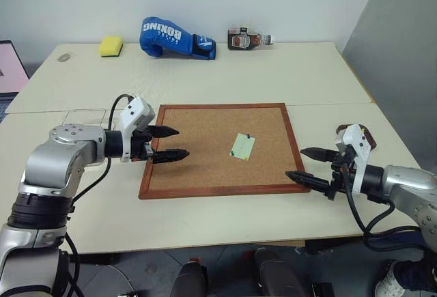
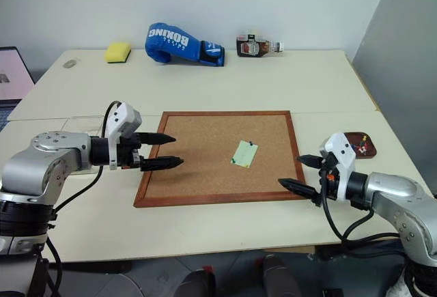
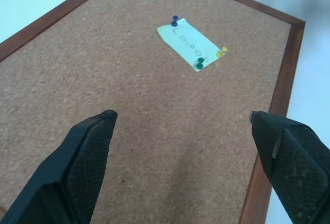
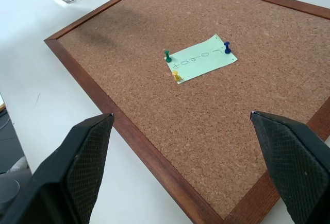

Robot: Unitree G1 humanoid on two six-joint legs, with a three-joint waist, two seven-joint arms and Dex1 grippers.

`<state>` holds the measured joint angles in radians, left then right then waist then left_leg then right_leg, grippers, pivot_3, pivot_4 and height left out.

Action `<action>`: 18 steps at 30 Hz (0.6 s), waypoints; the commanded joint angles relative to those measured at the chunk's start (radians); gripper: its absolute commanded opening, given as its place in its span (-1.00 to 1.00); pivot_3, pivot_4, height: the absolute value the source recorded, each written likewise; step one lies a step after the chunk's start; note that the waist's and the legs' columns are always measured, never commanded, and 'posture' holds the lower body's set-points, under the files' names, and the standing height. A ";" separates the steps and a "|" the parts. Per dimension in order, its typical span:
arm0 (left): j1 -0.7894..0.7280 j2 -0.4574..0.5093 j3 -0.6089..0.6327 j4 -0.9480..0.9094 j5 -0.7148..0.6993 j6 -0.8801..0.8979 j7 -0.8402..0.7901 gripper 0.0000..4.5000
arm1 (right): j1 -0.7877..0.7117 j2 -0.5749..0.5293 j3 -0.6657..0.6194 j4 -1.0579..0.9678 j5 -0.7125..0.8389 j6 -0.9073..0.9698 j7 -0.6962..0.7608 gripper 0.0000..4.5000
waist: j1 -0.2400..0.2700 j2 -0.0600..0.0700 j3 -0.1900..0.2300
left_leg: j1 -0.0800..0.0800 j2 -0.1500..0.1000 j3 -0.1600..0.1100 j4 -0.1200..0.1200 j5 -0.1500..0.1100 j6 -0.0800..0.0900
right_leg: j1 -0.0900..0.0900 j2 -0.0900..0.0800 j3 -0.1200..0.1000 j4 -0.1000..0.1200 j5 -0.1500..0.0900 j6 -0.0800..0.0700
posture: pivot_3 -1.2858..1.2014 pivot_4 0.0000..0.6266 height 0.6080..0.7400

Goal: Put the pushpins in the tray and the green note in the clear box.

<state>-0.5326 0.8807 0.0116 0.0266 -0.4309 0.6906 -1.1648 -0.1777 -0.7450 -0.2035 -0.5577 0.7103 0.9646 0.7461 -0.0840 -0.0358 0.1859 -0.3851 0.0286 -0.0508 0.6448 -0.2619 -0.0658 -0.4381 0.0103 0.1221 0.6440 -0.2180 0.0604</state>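
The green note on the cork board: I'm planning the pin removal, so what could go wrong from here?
1. The green note is held by three tiny pins, blue, green and yellow; the wide open right end effector may miss or drop one.
2. Pulling the note before all pins are out could tear it.
3. The tray lies behind the right arm, so carrying a pin there risks knocking it.

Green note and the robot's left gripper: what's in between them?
Just bare cork. In the left wrist view, plain brown cork board stretches from the open left gripper to the green note, still pinned by blue, green and yellow pushpins.
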 commanded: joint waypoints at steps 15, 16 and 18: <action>-0.019 -0.032 -0.007 0.001 0.005 -0.018 0.033 0.96 | -0.014 -0.012 -0.018 0.009 -0.005 -0.022 -0.057 1.00 | 0.000 0.000 0.000 | 0.000 0.000 0.000 0.001 0.000 0.000 | 0.000 0.000 0.000 0.001 0.001 0.001 | 0.03 -0.52 1.00; -0.019 -0.033 -0.009 0.000 0.003 -0.013 0.031 0.96 | -0.015 -0.012 -0.017 0.008 -0.006 -0.022 -0.060 1.00 | 0.000 0.000 0.000 | 0.000 0.000 0.000 0.001 0.000 0.000 | 0.000 0.000 0.000 0.001 0.001 0.001 | 0.03 -0.52 1.00; -0.023 -0.038 -0.006 -0.001 -0.005 0.005 0.033 0.96 | -0.016 -0.010 -0.020 0.009 -0.005 -0.022 -0.066 1.00 | 0.000 0.000 0.000 | 0.000 0.000 0.000 0.001 0.000 0.000 | 0.000 0.000 0.000 0.001 0.001 0.002 | 0.03 -0.52 1.00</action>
<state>-0.5301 0.8403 -0.0017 0.0398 -0.4252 0.6788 -1.1361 -0.1855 -0.7501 -0.2032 -0.5358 0.6979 0.9596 0.6895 -0.0836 -0.0360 0.1860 -0.3849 0.0287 -0.0509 0.6454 -0.2619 -0.0657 -0.4380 0.0103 0.1221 0.6452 -0.2166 0.0626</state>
